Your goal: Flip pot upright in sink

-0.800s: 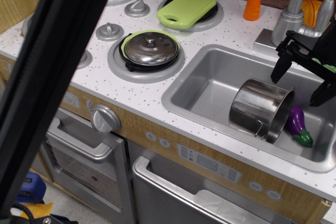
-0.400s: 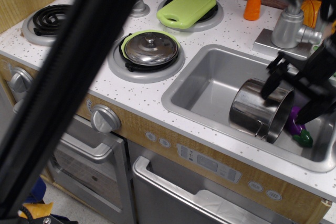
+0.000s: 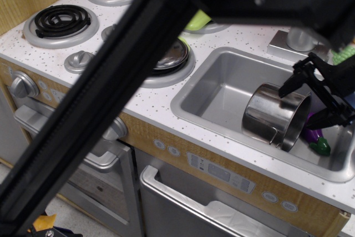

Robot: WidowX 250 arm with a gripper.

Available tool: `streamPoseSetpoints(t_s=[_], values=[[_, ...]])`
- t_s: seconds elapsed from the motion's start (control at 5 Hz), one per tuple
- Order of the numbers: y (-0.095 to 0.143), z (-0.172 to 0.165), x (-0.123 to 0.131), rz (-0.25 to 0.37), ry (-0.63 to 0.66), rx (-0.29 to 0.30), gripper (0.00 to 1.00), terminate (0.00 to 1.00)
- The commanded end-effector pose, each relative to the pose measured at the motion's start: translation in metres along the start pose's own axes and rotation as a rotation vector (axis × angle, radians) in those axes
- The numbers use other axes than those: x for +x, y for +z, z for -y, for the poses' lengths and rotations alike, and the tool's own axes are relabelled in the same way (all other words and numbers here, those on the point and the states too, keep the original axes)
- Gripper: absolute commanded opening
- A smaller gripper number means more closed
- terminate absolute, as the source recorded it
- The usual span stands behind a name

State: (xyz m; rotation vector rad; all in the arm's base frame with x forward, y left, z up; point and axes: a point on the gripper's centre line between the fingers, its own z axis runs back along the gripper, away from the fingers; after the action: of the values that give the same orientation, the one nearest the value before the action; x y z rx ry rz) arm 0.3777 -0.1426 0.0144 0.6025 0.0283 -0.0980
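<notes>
The pot (image 3: 272, 116) is shiny steel and lies on its side in the right part of the grey sink (image 3: 222, 90), its open mouth facing right and its thin wire handle at the lower front. My gripper (image 3: 299, 109) is black and open. It hangs at the pot's mouth, with one fingertip (image 3: 285, 89) by the upper rim and the other (image 3: 314, 126) low at the right, near the eggplant. The jaws are spread wide and hold nothing.
A purple toy eggplant (image 3: 317, 140) lies in the sink just right of the pot. My dark arm (image 3: 127, 87) crosses the view diagonally and hides part of the steel lid (image 3: 173, 54) on its burner. Coil burners (image 3: 61, 20) sit at the left, and the faucet base (image 3: 294, 40) stands behind the sink.
My arm has swept further across the view, now covering the lid and the green board. The gripper has shifted slightly at the pot's mouth. The pot has not moved.
</notes>
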Motion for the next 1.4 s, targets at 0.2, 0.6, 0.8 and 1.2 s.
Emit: streamPoseSetpoints(t_s=[0.2, 0.6, 0.8, 1.2], values=[[0.017, -0.029, 0.008, 0.139, 0.038, 0.042, 1.00, 0.00], [0.002, -0.041, 0.008, 0.171, 0.038, 0.026, 1.00, 0.00], [0.000, -0.046, 0.007, 0.181, 0.026, 0.015, 0.00, 0.00], [0.007, -0.052, 0.002, 0.077, 0.091, -0.213, 0.00, 0.00]])
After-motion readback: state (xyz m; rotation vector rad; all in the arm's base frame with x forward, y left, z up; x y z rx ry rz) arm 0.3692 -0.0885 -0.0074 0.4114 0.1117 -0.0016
